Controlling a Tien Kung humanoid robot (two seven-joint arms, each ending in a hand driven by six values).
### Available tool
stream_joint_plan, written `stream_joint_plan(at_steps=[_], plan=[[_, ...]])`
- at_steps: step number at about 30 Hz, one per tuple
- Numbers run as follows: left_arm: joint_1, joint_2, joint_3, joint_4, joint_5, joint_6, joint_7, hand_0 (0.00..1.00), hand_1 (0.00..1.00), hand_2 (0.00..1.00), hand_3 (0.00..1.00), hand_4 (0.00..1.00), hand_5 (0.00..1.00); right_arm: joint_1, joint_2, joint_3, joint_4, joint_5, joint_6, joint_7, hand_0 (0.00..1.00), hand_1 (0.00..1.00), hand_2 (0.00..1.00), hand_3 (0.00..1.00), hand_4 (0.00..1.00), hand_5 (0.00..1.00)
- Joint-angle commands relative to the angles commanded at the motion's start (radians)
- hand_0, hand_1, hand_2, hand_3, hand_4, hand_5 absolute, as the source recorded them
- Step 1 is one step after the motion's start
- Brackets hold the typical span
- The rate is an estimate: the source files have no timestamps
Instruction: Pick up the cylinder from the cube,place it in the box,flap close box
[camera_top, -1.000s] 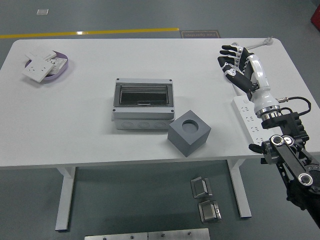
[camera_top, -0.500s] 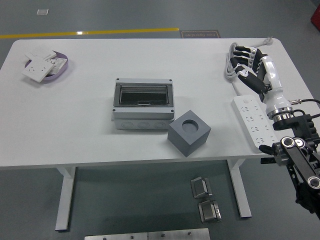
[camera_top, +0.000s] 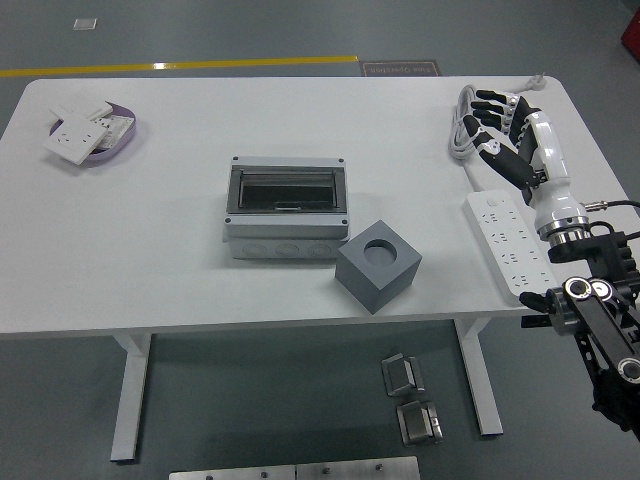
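Observation:
A grey cube (camera_top: 378, 265) with a round recess in its top sits near the table's front edge, right of centre; whether a cylinder lies in the recess cannot be told. Just behind and left of it stands the grey box (camera_top: 288, 207), its dark transparent flap down over the top. My right hand (camera_top: 497, 122) hovers over the table's right side, far from the cube, fingers spread and holding nothing. The left arm does not show.
A white power strip (camera_top: 509, 245) lies along the right edge under my right forearm, its coiled cable (camera_top: 463, 135) behind it. A purple dish (camera_top: 112, 143) with white switch plates sits at the far left. Metal parts lie on the floor below.
My right hand has drawn back to the right, from above the table towards its right edge, uncovering the cable coil. Nothing else moved.

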Motion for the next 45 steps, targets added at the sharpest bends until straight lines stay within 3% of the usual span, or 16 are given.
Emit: stream_joint_plan(at_steps=[22, 45], plan=[[-0.011, 0.018, -0.017, 0.000, 0.027, -0.005, 0.007, 0.586, 0.620, 0.530, 0.581, 0.604, 0.189, 0.008, 0.002, -0.012, 0.042, 0.037, -0.007, 0.000, 0.788, 0.717, 0.712, 0.717, 0.792, 0.396], [-0.003, -0.001, -0.036, 0.000, 0.028, -0.001, 0.009, 0.586, 0.621, 0.530, 0.581, 0.606, 0.191, -0.005, 0.000, 0.016, 0.036, 0.021, -0.022, -0.004, 0.788, 0.712, 0.704, 0.706, 0.776, 0.415]])
